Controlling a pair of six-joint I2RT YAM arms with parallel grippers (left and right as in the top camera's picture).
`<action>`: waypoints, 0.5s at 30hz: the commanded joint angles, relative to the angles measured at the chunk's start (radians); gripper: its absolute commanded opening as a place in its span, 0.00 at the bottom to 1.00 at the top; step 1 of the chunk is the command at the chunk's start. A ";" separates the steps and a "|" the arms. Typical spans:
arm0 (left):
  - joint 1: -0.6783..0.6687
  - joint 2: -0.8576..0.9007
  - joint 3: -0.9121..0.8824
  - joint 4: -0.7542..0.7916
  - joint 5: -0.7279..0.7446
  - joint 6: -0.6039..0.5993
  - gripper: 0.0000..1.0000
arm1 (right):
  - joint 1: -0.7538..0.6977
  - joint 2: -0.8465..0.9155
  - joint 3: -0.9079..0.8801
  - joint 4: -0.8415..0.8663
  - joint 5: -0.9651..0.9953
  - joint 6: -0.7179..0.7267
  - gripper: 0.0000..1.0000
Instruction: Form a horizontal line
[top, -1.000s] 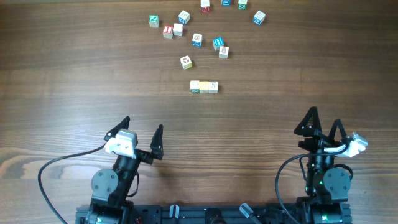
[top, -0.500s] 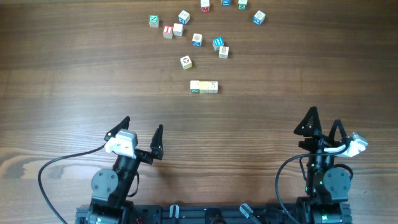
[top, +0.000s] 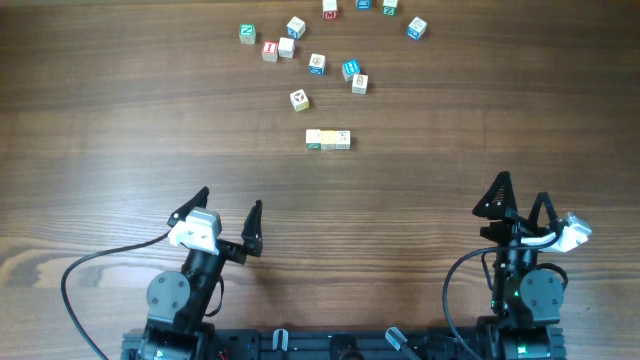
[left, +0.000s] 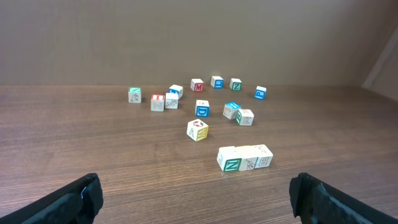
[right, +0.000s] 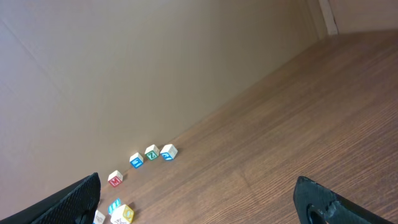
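Observation:
The horizontal line (top: 328, 139) is three small letter cubes set edge to edge at the table's middle. The left cube is whitish with a green mark, the middle one pale yellow, the right one white. It also shows in the left wrist view (left: 244, 157). My left gripper (top: 229, 215) is open and empty near the front edge, well short of the line. It shows in its wrist view (left: 198, 198) with fingers wide apart. My right gripper (top: 519, 201) is open and empty at the front right, seen in its wrist view (right: 199, 198).
Several loose letter cubes with red, blue and green marks lie scattered at the back (top: 316, 64). One yellowish cube (top: 299, 99) lies closest to the line. The right wrist view shows some of them (right: 151, 154) by a beige wall.

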 joint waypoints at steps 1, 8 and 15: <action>0.008 -0.008 -0.005 -0.005 -0.017 0.005 1.00 | -0.004 -0.013 -0.001 0.005 -0.008 -0.014 1.00; 0.008 -0.008 -0.005 -0.005 -0.017 0.005 1.00 | -0.004 -0.013 -0.001 0.005 -0.008 -0.014 1.00; 0.008 -0.008 -0.005 -0.005 -0.017 0.005 1.00 | -0.004 -0.013 -0.001 0.005 -0.008 -0.014 1.00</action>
